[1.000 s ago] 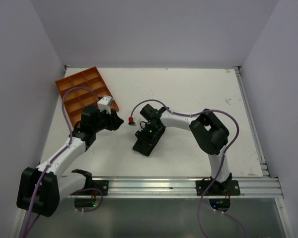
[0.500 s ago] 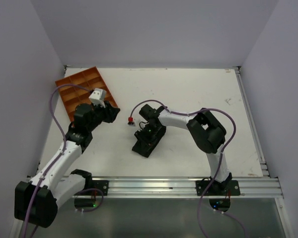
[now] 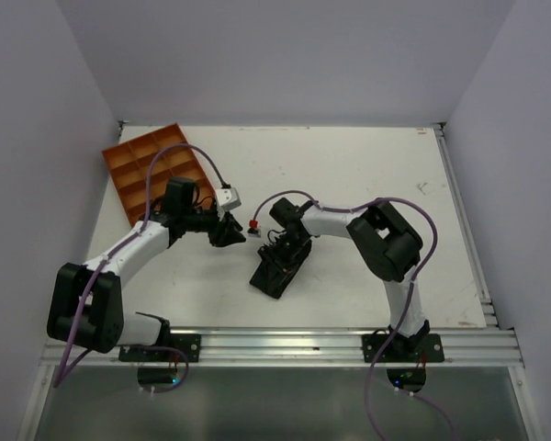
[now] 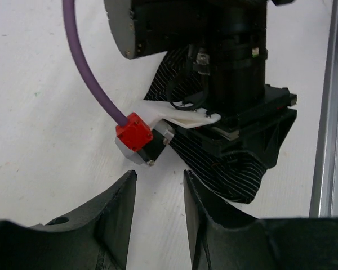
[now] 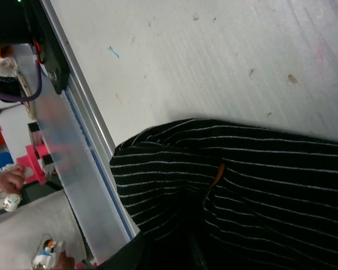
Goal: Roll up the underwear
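My right gripper (image 3: 283, 250) presses down on the black striped underwear (image 3: 275, 274) and hides its far part. My right fingers are lost in the dark fabric, so I cannot tell if they are clenched. The underwear lies on the white table (image 3: 367, 175), near the front rail (image 3: 349, 342). My left gripper (image 4: 159, 183) is slightly parted, grasps nothing, and hovers just beside the underwear.

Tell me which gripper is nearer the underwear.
Right. The right gripper is down on the underwear. The left gripper sits off to the underwear's left, apart from it, its open fingers pointed that way.
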You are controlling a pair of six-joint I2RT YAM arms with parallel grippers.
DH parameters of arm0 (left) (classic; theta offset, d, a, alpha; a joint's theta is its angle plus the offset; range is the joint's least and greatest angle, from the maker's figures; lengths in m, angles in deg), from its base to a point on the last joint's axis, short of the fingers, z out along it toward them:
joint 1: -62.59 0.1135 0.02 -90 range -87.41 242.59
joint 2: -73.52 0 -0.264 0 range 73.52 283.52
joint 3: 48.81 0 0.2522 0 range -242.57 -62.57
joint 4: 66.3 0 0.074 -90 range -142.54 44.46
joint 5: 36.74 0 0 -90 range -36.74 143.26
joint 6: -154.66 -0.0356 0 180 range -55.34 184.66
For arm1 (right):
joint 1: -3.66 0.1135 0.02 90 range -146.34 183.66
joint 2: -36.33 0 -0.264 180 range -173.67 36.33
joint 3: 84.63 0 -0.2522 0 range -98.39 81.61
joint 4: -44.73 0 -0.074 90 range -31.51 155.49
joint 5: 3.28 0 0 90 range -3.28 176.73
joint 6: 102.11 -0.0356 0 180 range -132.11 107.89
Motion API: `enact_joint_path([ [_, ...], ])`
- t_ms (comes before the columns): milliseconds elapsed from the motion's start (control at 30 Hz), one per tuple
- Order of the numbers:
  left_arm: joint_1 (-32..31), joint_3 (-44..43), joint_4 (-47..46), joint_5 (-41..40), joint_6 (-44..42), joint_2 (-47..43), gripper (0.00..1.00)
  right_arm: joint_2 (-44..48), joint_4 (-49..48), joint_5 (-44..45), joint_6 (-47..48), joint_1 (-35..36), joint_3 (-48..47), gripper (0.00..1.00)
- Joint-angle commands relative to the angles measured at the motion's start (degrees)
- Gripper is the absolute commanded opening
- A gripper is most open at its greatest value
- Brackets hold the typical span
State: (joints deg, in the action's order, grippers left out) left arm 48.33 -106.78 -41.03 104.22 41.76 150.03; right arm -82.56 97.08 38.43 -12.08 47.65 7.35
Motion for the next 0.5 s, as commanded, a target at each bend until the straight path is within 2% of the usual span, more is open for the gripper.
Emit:
enact_joint_path([
  [0,0.02,-2.55,10.9,8.01,-15.85,1.8,0.43,1.11,-2.9,3.91,-2.31,-0.66,3.59,0.11],
  [100,-0.06,0.16,4.69,6.17,-12.96,-0.39,0.43,2.44,-6.86,5.05,-4.34,-0.66,6.4,0.11],
  [167,-0.06,3.32,-3.28,5.38,-7.45,-2.32,0.43,4.28,-10.63,6.19,-6.35,-0.66,9.47,0.11],
  [267,-0.15,5.7,-10.17,5.81,-0.23,-5.58,0.44,5.95,-14.85,6.37,-9.17,-0.74,12.9,0.1],
  [467,-0.24,6.68,-2.99,11.43,-5.4,-6.2,0.45,8.94,-22.24,7.51,-13.22,-1.1,18.09,0.09],
])
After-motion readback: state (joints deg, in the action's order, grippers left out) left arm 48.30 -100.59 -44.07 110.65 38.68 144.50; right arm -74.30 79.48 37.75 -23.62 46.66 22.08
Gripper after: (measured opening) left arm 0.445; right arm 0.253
